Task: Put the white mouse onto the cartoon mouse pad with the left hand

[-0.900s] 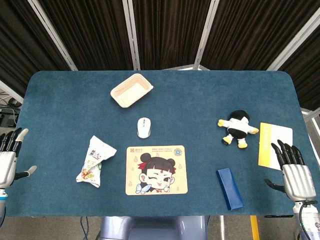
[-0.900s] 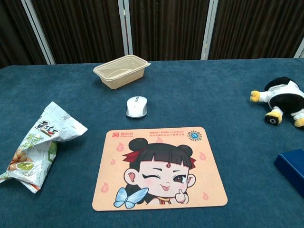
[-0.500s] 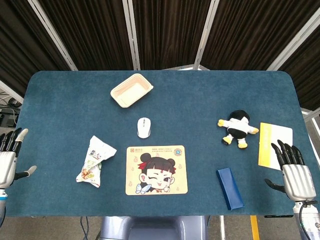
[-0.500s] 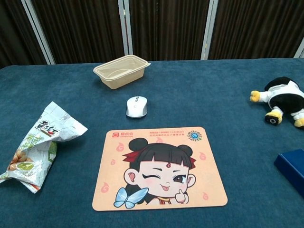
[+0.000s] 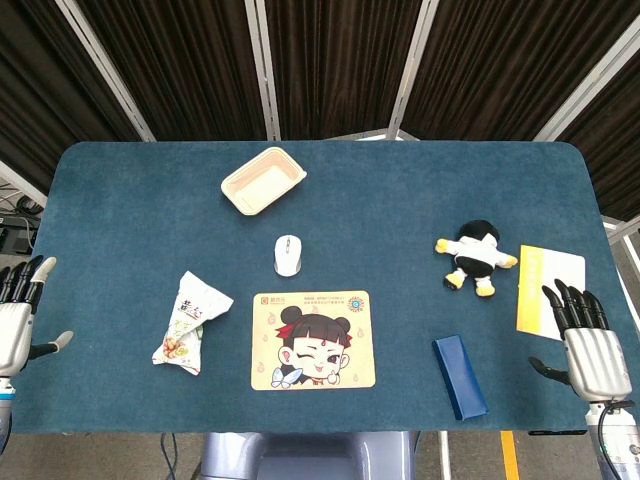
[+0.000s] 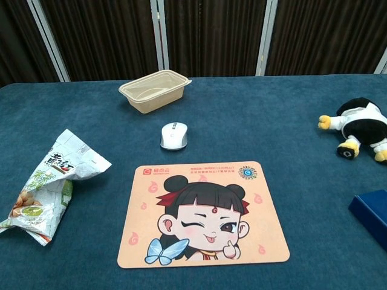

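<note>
The white mouse (image 5: 288,254) (image 6: 174,135) lies on the blue table just beyond the far edge of the cartoon mouse pad (image 5: 313,340) (image 6: 202,214), which shows a winking girl. My left hand (image 5: 17,316) hovers at the table's left edge, far from the mouse, fingers spread and holding nothing. At the right edge my right hand (image 5: 584,345) is likewise open and empty. Neither hand appears in the chest view.
A snack bag (image 5: 187,321) (image 6: 48,184) lies left of the pad. A beige tray (image 5: 263,180) (image 6: 155,90) sits behind the mouse. On the right are a plush toy (image 5: 474,257) (image 6: 360,128), a dark blue box (image 5: 459,376) (image 6: 372,211) and a yellow-white booklet (image 5: 547,289).
</note>
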